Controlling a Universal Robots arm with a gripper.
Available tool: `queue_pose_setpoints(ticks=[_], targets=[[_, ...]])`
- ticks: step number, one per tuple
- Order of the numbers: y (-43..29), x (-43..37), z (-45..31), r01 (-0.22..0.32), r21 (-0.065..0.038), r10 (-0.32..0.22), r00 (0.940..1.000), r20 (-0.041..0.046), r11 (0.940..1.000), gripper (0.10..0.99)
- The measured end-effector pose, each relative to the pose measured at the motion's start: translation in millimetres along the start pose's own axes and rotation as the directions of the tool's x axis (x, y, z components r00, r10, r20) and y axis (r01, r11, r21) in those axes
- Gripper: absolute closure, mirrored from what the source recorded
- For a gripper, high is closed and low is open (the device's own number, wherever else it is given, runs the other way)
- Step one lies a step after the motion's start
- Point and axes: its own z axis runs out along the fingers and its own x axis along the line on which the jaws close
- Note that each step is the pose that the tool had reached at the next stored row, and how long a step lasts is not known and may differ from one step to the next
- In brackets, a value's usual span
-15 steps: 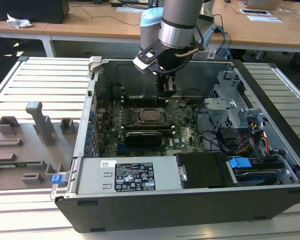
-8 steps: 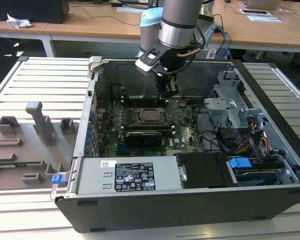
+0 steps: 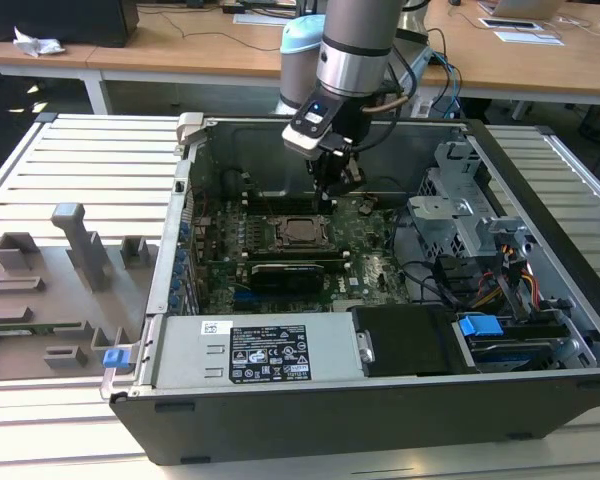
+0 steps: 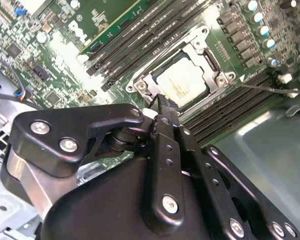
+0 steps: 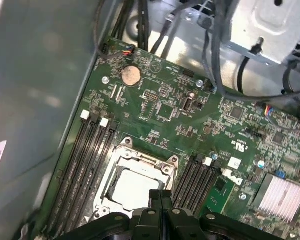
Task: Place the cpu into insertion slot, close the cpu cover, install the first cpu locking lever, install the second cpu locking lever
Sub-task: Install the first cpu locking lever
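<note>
Black two-finger gripper [image 3: 332,198] [image 4: 161,100] [image 5: 160,192]: fingers [image 4: 165,150] pressed together, nothing held. Tips sit at the edge of the thin silver metal cpu cover [image 4: 202,40] [image 5: 140,159]; contact can't be told. Cover lies flat over the small square dark insertion slot [image 5: 110,186], w/ the flat silver-grey square cpu [image 4: 182,82] [image 5: 132,192] [image 3: 302,230] seated inside. Thin metal lever rod [image 4: 265,89] juts out from the cover corner. Open dark-grey computer case [image 3: 280,420] holds the green motherboard [image 5: 190,130].

Open computer case [image 3: 380,425] all around the gripper [image 3: 332,192], power supply [image 3: 255,355] well apart from it. Black memory slots [image 5: 82,155] just beside the gripper, coin battery [image 5: 130,75] farther off. Grey fixtures [image 3: 80,250] well apart, outside the case.
</note>
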Motion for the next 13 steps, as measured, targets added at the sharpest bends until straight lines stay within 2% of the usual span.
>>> queue_pose_setpoints(ticks=[4, 8, 9, 13], targets=[[0.0, 0.0, 0.0, 0.081, -0.003, -0.081, 0.9967, 0.0072, 0.9967, 0.98], [0.0, 0.0, 0.0, 0.143, -0.005, -0.143, 0.9897, 0.013, 0.9898, 0.98], [0.0, 0.0, 0.0, 0.167, -0.006, -0.167, 0.9858, 0.0153, 0.9859, 0.98], [0.0, 0.0, 0.0, 0.214, -0.007, -0.214, 0.9767, 0.0197, 0.9769, 0.98]])
